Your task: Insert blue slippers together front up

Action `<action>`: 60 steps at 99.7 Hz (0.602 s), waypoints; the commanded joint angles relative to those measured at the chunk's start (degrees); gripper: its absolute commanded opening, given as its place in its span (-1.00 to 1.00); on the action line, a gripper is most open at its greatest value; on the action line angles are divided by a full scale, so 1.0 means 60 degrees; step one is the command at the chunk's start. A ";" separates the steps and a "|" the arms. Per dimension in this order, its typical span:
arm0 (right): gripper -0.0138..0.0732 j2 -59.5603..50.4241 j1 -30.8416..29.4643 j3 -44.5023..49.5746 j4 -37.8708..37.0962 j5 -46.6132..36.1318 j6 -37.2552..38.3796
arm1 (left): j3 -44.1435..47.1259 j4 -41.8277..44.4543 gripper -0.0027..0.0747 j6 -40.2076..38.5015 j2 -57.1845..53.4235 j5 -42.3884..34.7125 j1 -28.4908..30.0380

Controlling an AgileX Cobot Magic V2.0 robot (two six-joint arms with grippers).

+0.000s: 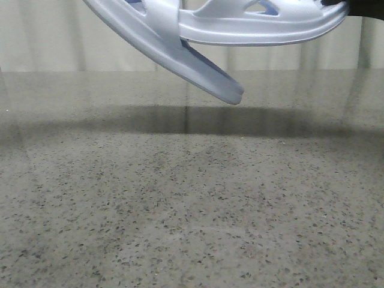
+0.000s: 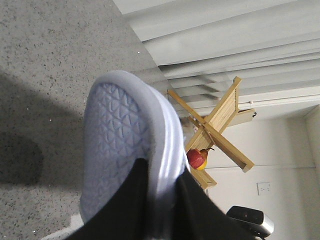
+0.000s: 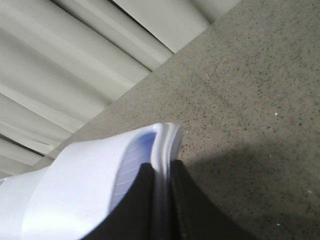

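Two pale lavender-blue foam slippers hang high above the table at the top of the front view. One slipper (image 1: pixel 198 69) slants down to the right; the other slipper (image 1: pixel 264 27) lies roughly level across it, and the slanted one passes under its strap. My left gripper (image 2: pixel 161 180) is shut on the sole edge of a slipper (image 2: pixel 117 145) whose patterned underside faces the camera. My right gripper (image 3: pixel 162 172) is shut on the rim of the other slipper (image 3: pixel 80 185). A dark bit of the right gripper (image 1: pixel 336 3) shows at the top right of the front view.
The grey speckled table (image 1: pixel 192 210) lies below, with the slippers' shadow (image 1: pixel 198 120) at the back. White curtains hang behind. In the left wrist view a wooden cross-shaped stand (image 2: pixel 220 127) holds a red fruit (image 2: pixel 196 158) beyond the table edge.
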 commanded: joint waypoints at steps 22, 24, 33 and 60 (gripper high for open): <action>-0.93 -0.0022 0.0348 -0.0359 -0.0831 -0.1683 0.0020 | -0.0272 -0.0797 -0.89 -0.0124 -0.0216 0.2120 -0.0459; -0.93 -0.0022 0.0330 -0.0359 -0.0864 -0.1683 -0.0064 | -0.0272 -0.0815 -0.89 -0.0124 -0.0216 0.2120 -0.0459; -0.93 -0.0022 0.0294 -0.0359 -0.0881 -0.1631 -0.0630 | -0.0272 -0.0912 -0.89 -0.0124 -0.0216 0.2120 -0.0441; -0.39 -0.0043 -0.0102 -0.0359 -0.0881 -0.0867 -0.1924 | -0.0272 -0.1108 -0.89 -0.0124 -0.0216 0.2142 -0.0441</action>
